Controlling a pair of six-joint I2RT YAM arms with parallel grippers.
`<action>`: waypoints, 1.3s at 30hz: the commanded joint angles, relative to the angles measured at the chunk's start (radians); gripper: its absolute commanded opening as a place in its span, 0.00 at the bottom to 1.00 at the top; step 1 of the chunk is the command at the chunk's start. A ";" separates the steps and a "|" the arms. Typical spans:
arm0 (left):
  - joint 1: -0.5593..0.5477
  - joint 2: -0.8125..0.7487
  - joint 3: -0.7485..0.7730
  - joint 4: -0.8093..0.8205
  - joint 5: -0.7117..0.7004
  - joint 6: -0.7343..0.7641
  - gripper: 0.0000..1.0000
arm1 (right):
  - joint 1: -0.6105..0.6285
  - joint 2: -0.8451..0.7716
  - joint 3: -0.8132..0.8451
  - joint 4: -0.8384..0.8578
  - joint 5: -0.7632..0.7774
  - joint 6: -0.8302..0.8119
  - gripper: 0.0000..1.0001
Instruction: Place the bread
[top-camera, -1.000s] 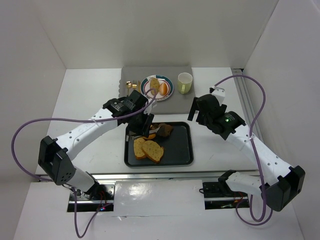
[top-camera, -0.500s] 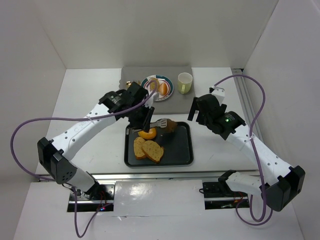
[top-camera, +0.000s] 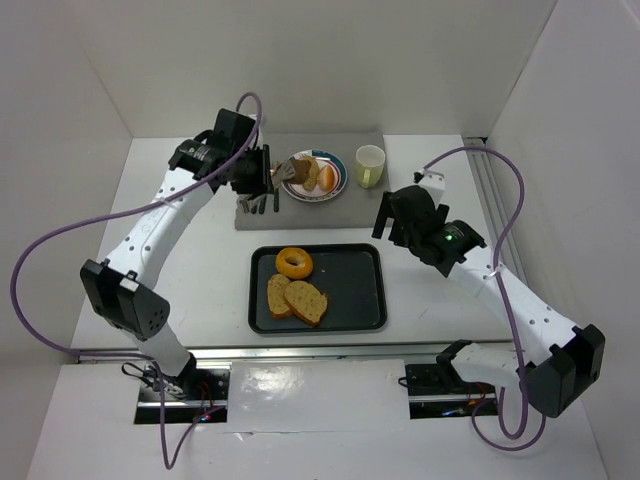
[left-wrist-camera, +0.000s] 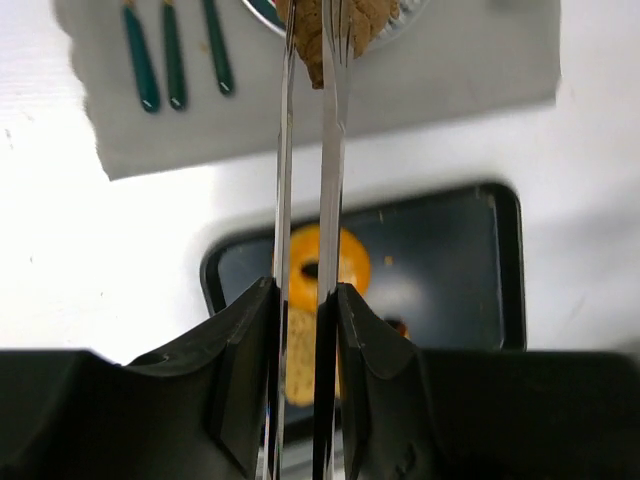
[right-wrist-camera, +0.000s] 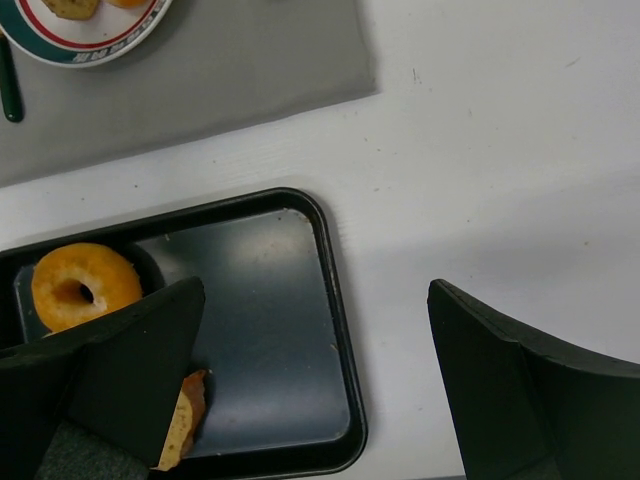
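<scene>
The left gripper (left-wrist-camera: 305, 300) is pressed together on a pair of metal tongs (left-wrist-camera: 331, 150), and the tong tips pinch a dark piece of bread (left-wrist-camera: 308, 45) out beyond the fingers. A second ago this hand hung over the black tray (top-camera: 350, 300) with the bread down among the other pieces; now it has swung away to the grey mat (top-camera: 355, 205), and the bread hangs over the left part of the plate (top-camera: 340, 186). Behind and below the hand, the tray keeps a doughnut (top-camera: 294, 263) and two toast slices (top-camera: 297, 298). The right gripper (right-wrist-camera: 315, 330) stays spread wide, empty, above the tray's right edge.
</scene>
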 joint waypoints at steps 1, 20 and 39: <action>0.067 0.039 0.000 0.169 -0.071 -0.119 0.00 | -0.006 0.020 -0.002 0.051 0.013 -0.027 1.00; 0.085 0.298 0.046 0.326 -0.109 -0.227 0.00 | -0.006 0.084 -0.003 0.077 -0.006 -0.024 1.00; -0.003 0.152 -0.077 0.344 -0.131 -0.199 0.39 | -0.006 0.029 -0.022 0.077 -0.006 -0.004 1.00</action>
